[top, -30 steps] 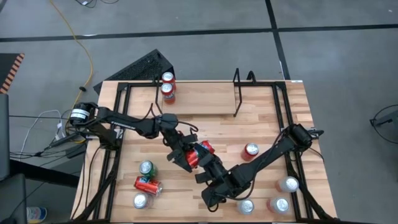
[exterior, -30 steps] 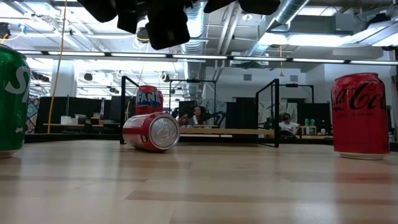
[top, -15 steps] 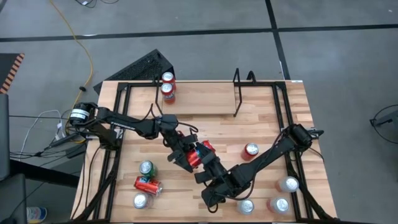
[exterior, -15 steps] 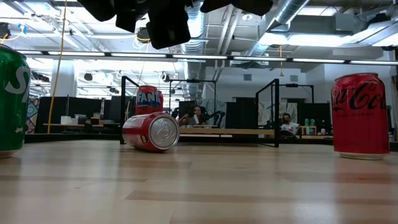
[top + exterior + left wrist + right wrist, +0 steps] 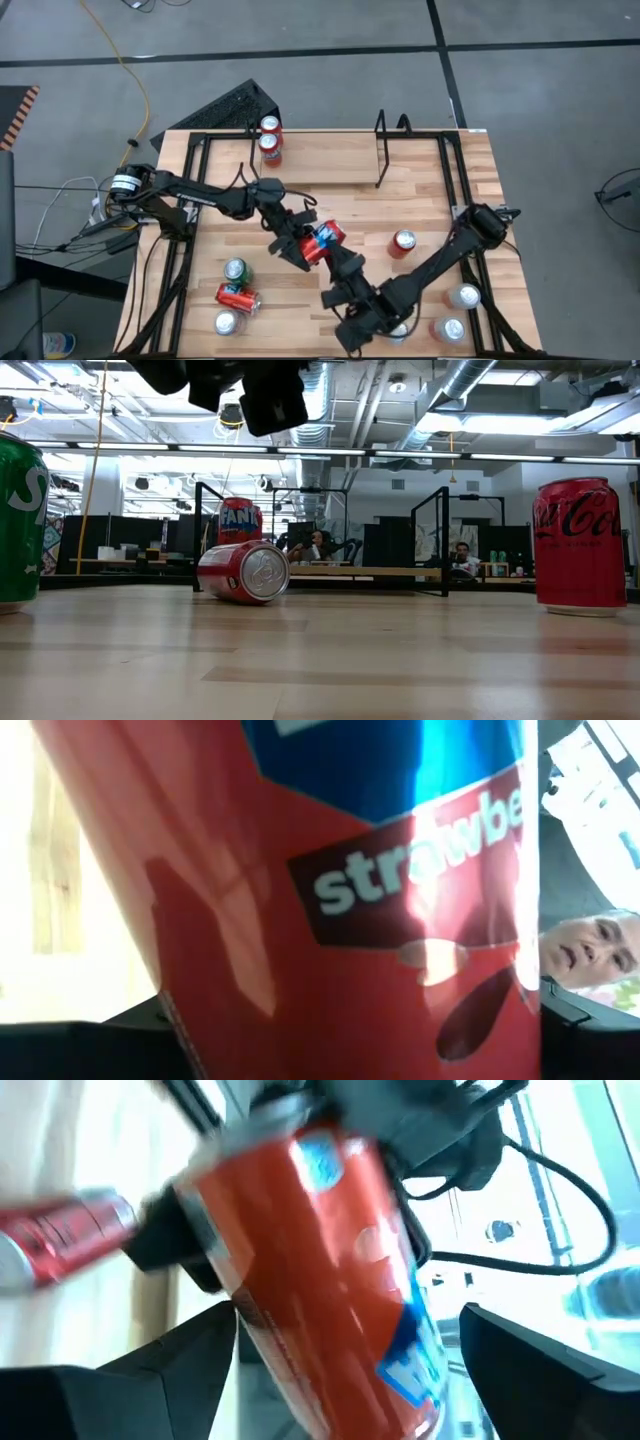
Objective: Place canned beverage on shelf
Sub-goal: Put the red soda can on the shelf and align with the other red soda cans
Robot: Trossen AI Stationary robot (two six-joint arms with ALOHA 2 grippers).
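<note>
Several cans (image 5: 235,297) dot the wooden table (image 5: 330,190); grey floor (image 5: 540,90) surrounds.

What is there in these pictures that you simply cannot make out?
- Strawberry can: it fills the left wrist view, so its top and the left gripper jaws' contact are cut off.
- Right gripper: right wrist view is motion-blurred.
- Low view: both grippers lie above the frame edge.
- Shelf: the low view shows its board only edge-on.
- Silver can: partly under the right arm, high view.

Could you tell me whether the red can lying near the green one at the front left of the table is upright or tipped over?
Tipped over. The red can lies on its side in the high view, its length along the table.
</note>
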